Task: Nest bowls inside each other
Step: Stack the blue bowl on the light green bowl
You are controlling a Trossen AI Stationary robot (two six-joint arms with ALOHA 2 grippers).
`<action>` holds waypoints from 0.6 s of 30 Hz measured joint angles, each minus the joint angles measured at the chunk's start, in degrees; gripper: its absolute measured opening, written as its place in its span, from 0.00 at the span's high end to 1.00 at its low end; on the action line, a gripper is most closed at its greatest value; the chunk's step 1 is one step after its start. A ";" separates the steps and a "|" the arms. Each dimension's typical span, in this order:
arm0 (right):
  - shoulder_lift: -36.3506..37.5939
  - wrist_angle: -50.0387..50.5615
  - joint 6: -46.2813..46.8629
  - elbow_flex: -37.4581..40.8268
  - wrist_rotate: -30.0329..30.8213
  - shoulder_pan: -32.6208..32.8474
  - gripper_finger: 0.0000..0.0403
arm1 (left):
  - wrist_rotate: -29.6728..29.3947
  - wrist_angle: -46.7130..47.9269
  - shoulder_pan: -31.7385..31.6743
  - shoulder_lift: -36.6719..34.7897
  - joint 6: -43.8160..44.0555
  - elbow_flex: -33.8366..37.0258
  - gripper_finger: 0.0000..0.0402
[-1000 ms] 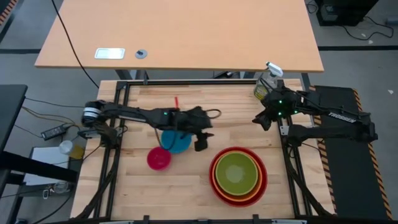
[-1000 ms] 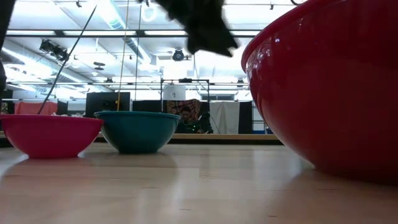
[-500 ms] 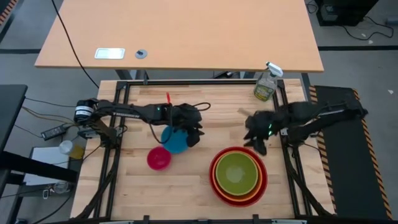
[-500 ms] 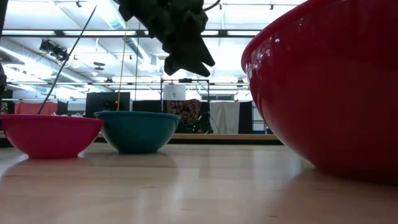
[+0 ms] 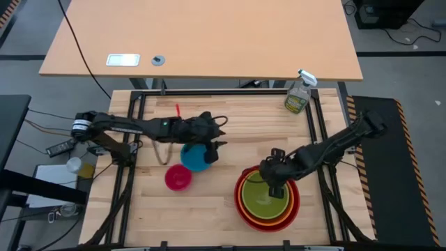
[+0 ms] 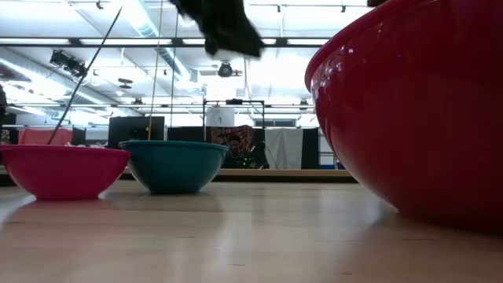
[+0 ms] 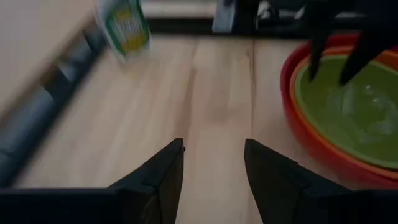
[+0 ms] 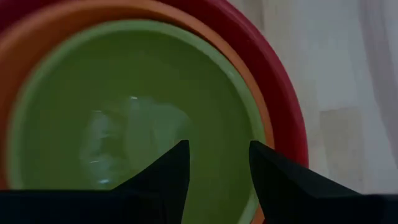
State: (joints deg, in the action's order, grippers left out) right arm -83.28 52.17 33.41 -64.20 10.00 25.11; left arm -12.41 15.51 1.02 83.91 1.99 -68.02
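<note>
A red bowl (image 5: 293, 207) holds an orange bowl (image 5: 242, 198), and a lime green bowl (image 5: 265, 199) sits inside that; the stack stands at the table's near right. My right gripper (image 5: 274, 187) hangs open above the green bowl, fingers pointing steeply down, touching nothing. A blue bowl (image 5: 196, 157) and a pink bowl (image 5: 178, 178) each stand on their bases left of the stack, side by side in the low view too (pink bowl, blue bowl). My left gripper (image 7: 214, 146) is open and empty, above the blue bowl's far-right edge.
A clear spray bottle (image 5: 298, 94) stands at the table's far right corner. Black frame rails (image 5: 223, 91) run along the table's edges. Bare wood (image 5: 230, 125) lies between the blue bowl and the stack. A second, larger table (image 5: 202, 42) stands beyond the far edge.
My right gripper has swung from beside the spray bottle toward the near edge and the left, sinking and tipping downward, until it is over the nested bowls. My left gripper has drawn back toward the table's left and far side and risen a little. The bowls have kept still.
</note>
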 joint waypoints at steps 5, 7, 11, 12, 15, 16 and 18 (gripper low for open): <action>-3.93 -0.34 -0.73 0.00 1.63 -0.35 0.57 | -2.68 1.43 0.70 -2.42 -3.07 0.64 0.57; -5.25 -0.54 -0.89 0.00 1.59 -0.54 0.57 | -2.88 0.69 0.73 -3.59 -1.92 2.49 0.57; -6.76 -0.72 -0.16 0.00 1.72 -0.53 0.57 | -2.80 -2.95 1.37 -7.50 3.04 10.01 0.57; -6.69 -0.67 0.50 0.00 1.55 -0.55 0.57 | -2.85 -2.74 1.48 -8.74 4.77 12.27 0.57; -4.72 -0.14 3.01 -0.63 1.66 -0.62 0.57 | -2.99 -3.59 1.07 -12.34 10.78 16.81 0.57; -3.61 0.10 3.70 -1.33 2.25 -0.62 0.57 | -2.97 -2.81 0.75 -13.52 13.19 17.91 0.57; -1.84 0.86 4.10 -2.88 3.89 -0.62 0.58 | -2.90 -1.08 -0.31 -15.06 18.27 19.56 0.57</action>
State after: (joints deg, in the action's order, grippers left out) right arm -85.12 53.03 37.50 -67.09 13.90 24.49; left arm -15.31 14.43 0.71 68.85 20.26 -48.46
